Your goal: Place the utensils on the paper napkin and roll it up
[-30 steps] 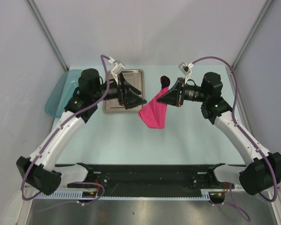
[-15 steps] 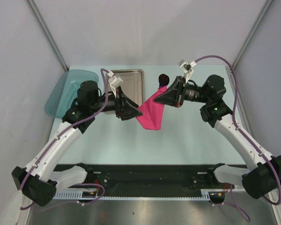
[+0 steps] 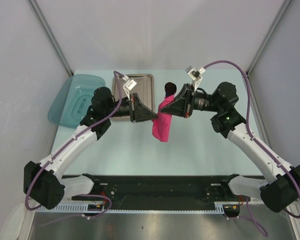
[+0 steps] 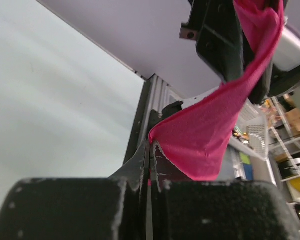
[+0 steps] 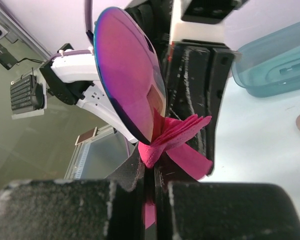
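The magenta paper napkin hangs bunched above the table between both grippers. My right gripper is shut on its upper part. A glossy reddish-purple spoon bowl rises from those same jaws, dark from above; its handle is hidden. My left gripper meets the napkin from the left and is shut on a corner, with pink paper showing between its jaws. The fork is out of view.
A rectangular steel tray lies at the back behind the left gripper. A teal translucent dish sits at the table's back left corner. Grey walls close in the table on three sides.
My left arm lowered a little beside the napkin and closed on its corner. The right gripper drifted a little left with the napkin, which now hangs narrower.
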`<control>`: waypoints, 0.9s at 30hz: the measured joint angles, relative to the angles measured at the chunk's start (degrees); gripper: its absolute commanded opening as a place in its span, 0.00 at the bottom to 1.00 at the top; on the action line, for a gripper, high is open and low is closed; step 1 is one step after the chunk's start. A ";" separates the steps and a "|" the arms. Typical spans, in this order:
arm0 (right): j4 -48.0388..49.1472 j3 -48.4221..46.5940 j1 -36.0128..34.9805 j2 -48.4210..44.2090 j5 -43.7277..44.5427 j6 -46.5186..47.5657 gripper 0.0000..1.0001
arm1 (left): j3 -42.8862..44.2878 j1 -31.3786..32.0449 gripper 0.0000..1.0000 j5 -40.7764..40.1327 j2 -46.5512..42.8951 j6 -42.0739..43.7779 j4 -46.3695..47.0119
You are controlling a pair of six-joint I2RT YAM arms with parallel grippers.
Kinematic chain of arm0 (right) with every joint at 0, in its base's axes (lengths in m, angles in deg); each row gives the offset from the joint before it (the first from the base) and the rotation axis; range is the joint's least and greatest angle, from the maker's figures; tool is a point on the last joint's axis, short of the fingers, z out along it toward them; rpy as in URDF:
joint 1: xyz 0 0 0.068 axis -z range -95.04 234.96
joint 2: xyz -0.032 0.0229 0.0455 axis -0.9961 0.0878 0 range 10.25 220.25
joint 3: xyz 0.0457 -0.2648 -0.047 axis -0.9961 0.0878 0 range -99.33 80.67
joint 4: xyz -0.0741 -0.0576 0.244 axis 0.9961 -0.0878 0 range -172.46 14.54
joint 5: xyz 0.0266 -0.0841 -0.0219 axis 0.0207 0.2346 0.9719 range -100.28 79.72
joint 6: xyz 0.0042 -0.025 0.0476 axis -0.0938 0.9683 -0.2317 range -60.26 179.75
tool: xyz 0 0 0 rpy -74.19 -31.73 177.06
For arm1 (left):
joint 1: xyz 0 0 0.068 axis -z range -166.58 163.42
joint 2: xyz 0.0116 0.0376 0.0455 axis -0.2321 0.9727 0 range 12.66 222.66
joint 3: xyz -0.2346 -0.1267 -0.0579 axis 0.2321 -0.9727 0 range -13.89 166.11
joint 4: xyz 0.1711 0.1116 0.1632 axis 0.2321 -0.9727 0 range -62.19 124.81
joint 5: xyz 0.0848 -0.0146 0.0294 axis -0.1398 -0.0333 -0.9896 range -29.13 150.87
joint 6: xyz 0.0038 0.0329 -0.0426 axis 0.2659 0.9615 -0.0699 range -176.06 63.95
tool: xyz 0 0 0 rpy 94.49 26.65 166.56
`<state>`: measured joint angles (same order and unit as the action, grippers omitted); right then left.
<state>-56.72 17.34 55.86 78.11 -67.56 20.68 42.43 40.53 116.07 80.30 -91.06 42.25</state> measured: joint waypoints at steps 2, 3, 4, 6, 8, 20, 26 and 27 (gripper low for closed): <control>0.09 -0.09 -0.55 0.00 0.33 0.04 0.00 | -0.33 0.66 0.02 0.48 1.44 -2.40 3.67; 0.11 -0.15 -0.70 0.00 0.42 0.04 0.00 | -0.37 1.31 0.02 0.68 2.27 -3.69 5.62; 0.11 -0.22 -0.70 0.00 0.44 0.04 0.00 | -0.39 1.64 0.03 0.70 2.75 -4.26 6.67; 0.11 -0.39 -0.52 0.00 0.44 0.00 0.00 | -0.79 2.32 0.05 0.76 3.26 -5.79 8.72; 0.04 -0.52 -0.20 0.00 0.44 -0.07 0.00 | -1.49 2.38 0.17 0.98 3.17 -6.54 9.73; -4.66 -1.86 4.15 -0.20 7.87 2.75 0.00 | -1.42 -12.61 0.76 -3.28 -2.84 0.42 -5.44; -13.33 -3.39 4.04 -0.33 19.52 7.65 0.00 | 4.98 -13.16 0.88 -15.04 -11.30 11.93 -17.18; -14.51 -3.39 3.80 -0.33 21.07 8.13 0.00 | 5.86 -11.58 0.88 -16.85 -12.41 13.51 -17.94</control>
<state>-71.23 13.95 59.66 77.78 -46.49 28.81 48.29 28.95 99.22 67.89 -77.55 24.31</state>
